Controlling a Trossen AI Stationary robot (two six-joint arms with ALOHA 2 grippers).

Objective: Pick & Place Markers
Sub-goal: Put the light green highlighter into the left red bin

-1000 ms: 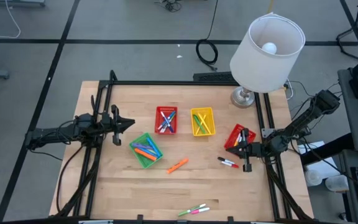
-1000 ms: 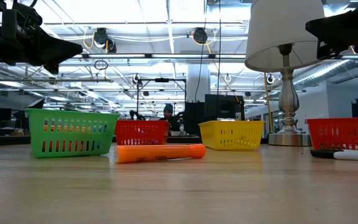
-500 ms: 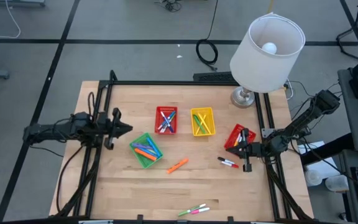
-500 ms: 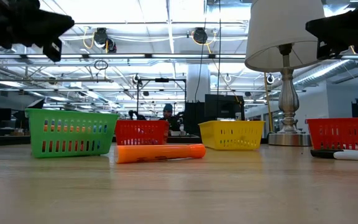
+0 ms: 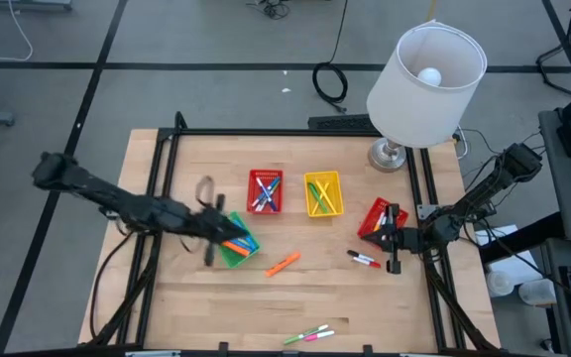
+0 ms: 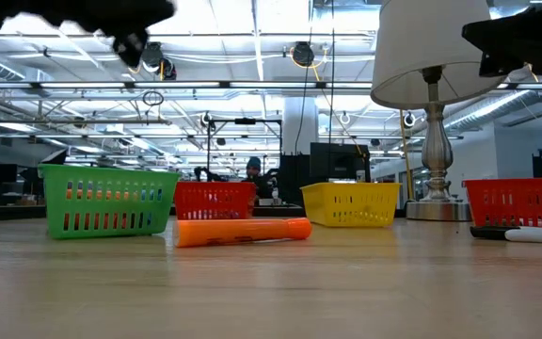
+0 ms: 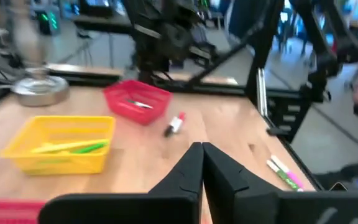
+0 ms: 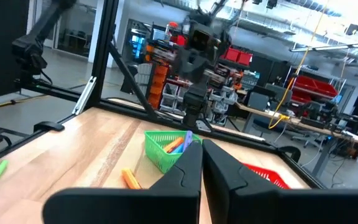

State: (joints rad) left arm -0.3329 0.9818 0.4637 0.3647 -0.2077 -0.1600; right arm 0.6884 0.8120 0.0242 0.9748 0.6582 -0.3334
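Note:
Loose markers lie on the table: an orange one (image 5: 283,264) (image 6: 243,231), a red and white one (image 5: 363,260) (image 7: 174,124), and a green and pink pair (image 5: 310,334) near the near edge. More markers lie in the green basket (image 5: 233,239), red basket (image 5: 265,190), yellow basket (image 5: 323,193) and the tilted red basket (image 5: 382,220). My left gripper (image 5: 228,234) (image 7: 201,155) is shut and empty, held high above the green basket's left side. My right gripper (image 5: 377,239) (image 8: 201,155) is shut and empty, beside the tilted red basket.
A table lamp (image 5: 426,84) stands at the far right corner. Black frame rails (image 5: 167,149) run along the table's left, far and right sides. Bare wood lies between the baskets and the near edge.
My left arm has swung fast from the table's left edge toward the right and a little toward the near edge, ending above the green basket; its slightly open fingers have shut. The right arm and all markers have kept still.

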